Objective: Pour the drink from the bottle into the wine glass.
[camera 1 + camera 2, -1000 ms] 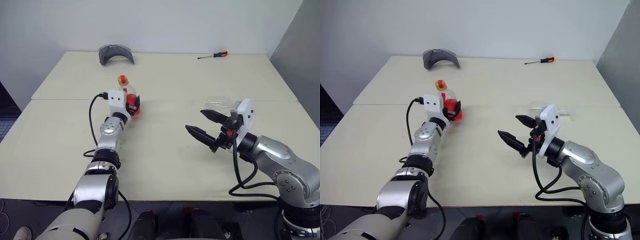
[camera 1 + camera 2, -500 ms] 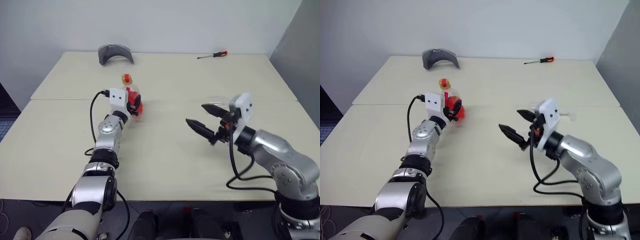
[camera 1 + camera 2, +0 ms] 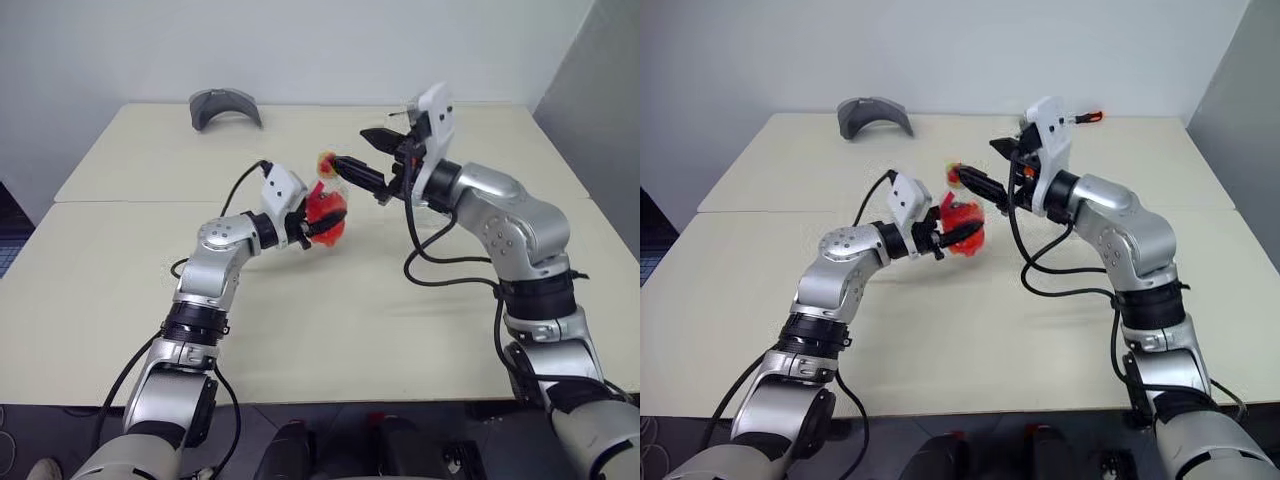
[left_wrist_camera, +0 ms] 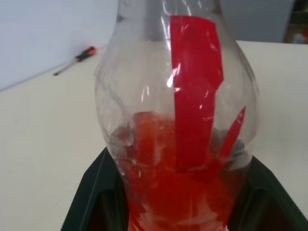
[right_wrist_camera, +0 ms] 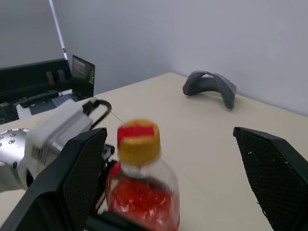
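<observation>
The left end effector (image 3: 318, 226) is clamped on the bottle (image 3: 327, 208) and holds it up off the tabletop (image 3: 120, 280), over the middle of the near half. A second ago the bottle stood on the tabletop farther to the left, with the fingers only around it — now it is lifted and carried toward the centre, and the left forearm has swung across to point rightward. The bottle is roughly upright, tilted slightly, yellow cap (image 5: 138, 136) on top. The drink (image 4: 178, 192) fills its lower body, bright red; in the left wrist view the black fingers (image 4: 91, 192) press both sides of the bottle's base.

The right end effector (image 3: 370, 158) is spread wide, holding nothing. A second ago it hovered low over the right side of the tabletop; it has risen and moved in toward the centre, so its fingertips now sit just beside the bottle's cap — one finger (image 5: 72, 173) on either side of the cap in the right wrist view, apart from it.

The wine glass is mostly hidden behind the right arm; a clear bit of it (image 3: 432, 215) shows below the forearm, on the right part of the tabletop.

A grey curved object (image 3: 225, 106) and a screwdriver (image 3: 1087, 118) lie at the far edge, as before.
</observation>
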Available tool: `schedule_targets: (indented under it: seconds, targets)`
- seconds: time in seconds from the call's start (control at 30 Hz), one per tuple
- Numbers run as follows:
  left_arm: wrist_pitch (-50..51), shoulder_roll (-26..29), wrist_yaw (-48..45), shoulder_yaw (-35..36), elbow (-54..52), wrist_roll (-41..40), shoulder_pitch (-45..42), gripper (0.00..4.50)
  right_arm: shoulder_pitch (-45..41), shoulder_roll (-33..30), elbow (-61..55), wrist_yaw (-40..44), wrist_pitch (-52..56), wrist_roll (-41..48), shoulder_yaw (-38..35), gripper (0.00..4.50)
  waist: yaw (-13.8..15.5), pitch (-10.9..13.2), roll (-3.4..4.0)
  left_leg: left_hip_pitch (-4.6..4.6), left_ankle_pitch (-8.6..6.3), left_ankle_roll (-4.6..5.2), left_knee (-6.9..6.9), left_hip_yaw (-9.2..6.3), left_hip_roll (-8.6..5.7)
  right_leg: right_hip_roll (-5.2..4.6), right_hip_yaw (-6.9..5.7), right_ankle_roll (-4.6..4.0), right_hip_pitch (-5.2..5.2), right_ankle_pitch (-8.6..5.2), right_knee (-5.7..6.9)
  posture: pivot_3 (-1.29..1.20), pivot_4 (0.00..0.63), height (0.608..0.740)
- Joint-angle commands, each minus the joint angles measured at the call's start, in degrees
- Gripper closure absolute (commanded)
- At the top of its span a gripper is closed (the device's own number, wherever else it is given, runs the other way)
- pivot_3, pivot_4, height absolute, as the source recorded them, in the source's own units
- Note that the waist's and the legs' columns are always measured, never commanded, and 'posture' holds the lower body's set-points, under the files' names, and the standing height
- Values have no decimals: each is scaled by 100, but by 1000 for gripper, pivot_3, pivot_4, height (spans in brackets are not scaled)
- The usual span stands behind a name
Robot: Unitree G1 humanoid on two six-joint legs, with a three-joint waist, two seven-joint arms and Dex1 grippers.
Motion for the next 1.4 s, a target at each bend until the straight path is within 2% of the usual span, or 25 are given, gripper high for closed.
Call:
schedule_targets:
  seconds: [0.03, 0.5, 0.63, 0.8, 0.87, 0.97, 1.13, 1.27, 1.4]
  targets:
    - [-54, -15, -148, 68, -221, -153, -297, 2544, -235, -15, 53, 242, -69, -25, -61, 0, 1, 0, 0, -2, 0, 0, 1, 0, 0, -1, 0, 0, 0, 0, -2, 0, 150, 740]
    - [-50, -92, -144, 119, -126, -170, -421, 2553, -311, -32, 185, 691, 175, -83, 1, 0, -1, 0, 0, -2, -7, 12, 1, 1, 0, -2, 2, 0, -7, 0, 3, 0, 150, 740]
    - [-65, -87, -134, 124, -101, -156, -421, 2554, -368, 13, 331, 745, 114, -111, -55, 931, -1, 0, 0, -3, -6, 11, 1, 1, 0, -2, 2, 0, -7, 0, 3, 0, 150, 740]
    - [-102, -71, -129, 131, -74, -141, -409, 2555, -380, 83, 433, 722, 26, -184, -126, 2780, -2, 0, 0, -3, -6, 11, 1, 2, 0, -2, 3, 0, -8, 0, 3, 0, 150, 740]
    - [-123, -61, -127, 134, -60, -136, -397, 2562, -406, 109, 450, 724, 53, -162, -163, 3240, -1, 0, 0, -3, -6, 11, 0, 1, 0, -2, 2, 0, -8, 0, 3, 0, 150, 740]
    - [-103, -45, -129, 124, -173, -142, -284, 2750, -439, 165, 475, 680, 137, -96, -241, 3239, -1, 0, 0, -3, -6, 11, 0, 1, 0, -2, 3, -1, -8, 0, 3, 0, 150, 740]
    - [378, 117, -210, 131, -1177, -396, 284, 2985, -420, 183, 312, 1064, 231, 97, -187, 3239, -21, 1, 3, -3, -5, 9, -2, 2, 0, -2, 8, -1, -13, 0, 3, 0, 150, 740]
    - [1259, 563, -398, 254, -2774, -1092, 1006, 3155, -567, 84, 315, 2481, 342, 618, 2, 3239, -27, 4, 6, -6, -7, 12, -3, 0, 0, -2, 8, -1, -15, 1, 3, 0, 150, 740]
    - [1956, 874, -309, 374, -4015, -1735, 1497, 3262, -849, 85, 785, 3601, 10, 515, 321, 3239, -12, 9, 14, -4, -12, 22, -2, -3, 0, -2, 5, -1, -13, 1, 2, 0, 150, 740]
